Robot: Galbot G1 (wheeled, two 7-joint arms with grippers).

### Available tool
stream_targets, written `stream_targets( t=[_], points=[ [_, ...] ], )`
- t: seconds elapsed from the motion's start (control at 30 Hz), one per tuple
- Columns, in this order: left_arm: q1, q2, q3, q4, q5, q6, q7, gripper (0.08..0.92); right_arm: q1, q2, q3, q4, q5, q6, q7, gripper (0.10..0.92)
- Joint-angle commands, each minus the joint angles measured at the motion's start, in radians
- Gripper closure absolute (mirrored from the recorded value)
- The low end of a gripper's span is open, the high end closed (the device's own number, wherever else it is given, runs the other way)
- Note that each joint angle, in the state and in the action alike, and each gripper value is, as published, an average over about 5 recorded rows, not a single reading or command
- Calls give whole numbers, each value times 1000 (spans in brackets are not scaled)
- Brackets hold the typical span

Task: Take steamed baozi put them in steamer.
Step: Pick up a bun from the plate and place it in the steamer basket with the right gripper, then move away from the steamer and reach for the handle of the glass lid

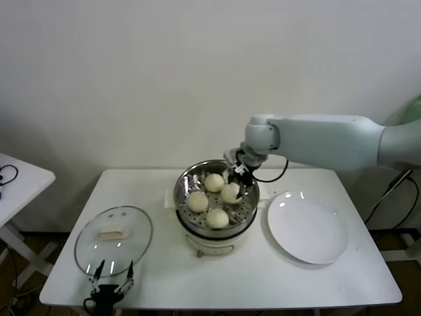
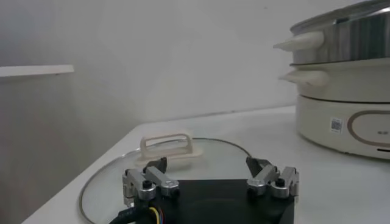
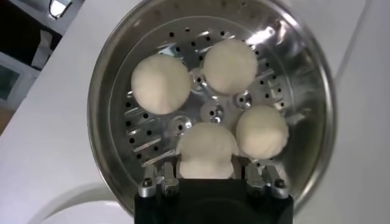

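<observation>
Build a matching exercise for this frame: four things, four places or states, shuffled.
Things:
1. buns
2. glass lid
3. plate
4. right end effector

Places or states:
A. bare, to the right of the steamer
B. flat on the table, by the open left end effector
C. around one bun
D. three on the perforated tray, one still held

Pairs: 1-D, 2-B, 3-A, 4-C

Right gripper (image 1: pixel 238 172) extended; left gripper (image 1: pixel 112 277) parked, spread
</observation>
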Motion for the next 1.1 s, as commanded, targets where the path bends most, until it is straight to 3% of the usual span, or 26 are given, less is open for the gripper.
stream_targets(
  t=[0.03,0.3,0.53,0.7,0.87,1.1],
  points=[
    [1,3,-1,1,-4,-2,0,177,-70,21,25,-15,-73,-9,17,431],
    [1,5,0,0,-4,-2,1,177,-52,25,16,-19,-82,9,-10,414],
    [0,13,-3,-14,-12,7,2,177,43,-21,23,-20,-41,48,-49,246],
    [-4,22,-7,-24,-16,12,2,177,122,-127,51,18,34,43,-22,205],
    [-10,39,-12,-36,-26,23,2,177,8,-366,257,149,108,14,233,203],
    [-24,67,-21,-49,-30,39,5,177,-567,-676,814,383,148,53,700,203]
  ],
)
